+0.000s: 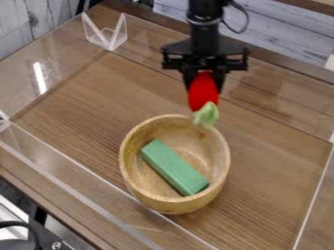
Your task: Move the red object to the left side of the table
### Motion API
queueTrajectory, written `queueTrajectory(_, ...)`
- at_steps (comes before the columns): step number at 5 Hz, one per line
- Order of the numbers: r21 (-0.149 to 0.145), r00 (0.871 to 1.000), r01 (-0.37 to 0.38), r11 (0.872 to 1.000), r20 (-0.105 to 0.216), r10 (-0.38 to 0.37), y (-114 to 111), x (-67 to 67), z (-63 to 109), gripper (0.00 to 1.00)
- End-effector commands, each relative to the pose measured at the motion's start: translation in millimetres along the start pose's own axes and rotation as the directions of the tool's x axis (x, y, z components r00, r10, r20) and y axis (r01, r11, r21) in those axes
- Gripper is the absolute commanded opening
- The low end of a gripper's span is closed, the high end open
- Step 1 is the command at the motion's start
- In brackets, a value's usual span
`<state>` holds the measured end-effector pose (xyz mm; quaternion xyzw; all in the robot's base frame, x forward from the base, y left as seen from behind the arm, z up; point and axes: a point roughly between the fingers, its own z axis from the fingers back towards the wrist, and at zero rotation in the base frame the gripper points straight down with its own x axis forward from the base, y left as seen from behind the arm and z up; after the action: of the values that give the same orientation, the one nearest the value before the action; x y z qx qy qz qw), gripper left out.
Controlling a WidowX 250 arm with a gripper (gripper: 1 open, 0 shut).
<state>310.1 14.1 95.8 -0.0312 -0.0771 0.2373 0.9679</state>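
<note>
The red object point(202, 93), a small strawberry-like toy with a pale green leafy tip hanging down, is held in the air above the far rim of the wooden bowl. My gripper point(204, 80) points straight down and is shut on its upper end. The black arm rises behind it to the top of the camera view. Below lies the brown wood-grain table point(104, 93), bordered by low clear acrylic walls.
A round light wooden bowl point(137, 137) stands in the middle of the table with a green rectangular block point(175, 166) lying inside. A small clear acrylic stand point(104, 32) sits at the back left. Acrylic walls point(53, 166) run along the front and left edges.
</note>
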Motion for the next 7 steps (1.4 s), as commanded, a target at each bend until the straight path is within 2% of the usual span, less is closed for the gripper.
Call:
queueTrajectory(1, -0.023, 0.998, 0.042, 0.999, 0.052, -0.040, 10.5, 3.5, 23.6, 0.00)
queueTrajectory(3, 0.002, 0.998, 0.046, 0.999, 0.047, -0.046, 16.6, 2.5, 38.3, 0.00)
queueTrajectory(5, 0.034, 0.998, 0.047, 0.998, 0.045, -0.049, 51.2, 2.6, 47.1, 0.00)
queueTrajectory(7, 0.075, 0.991, 0.120, 0.990, 0.055, -0.124, 69.3, 5.5, 48.3, 0.00)
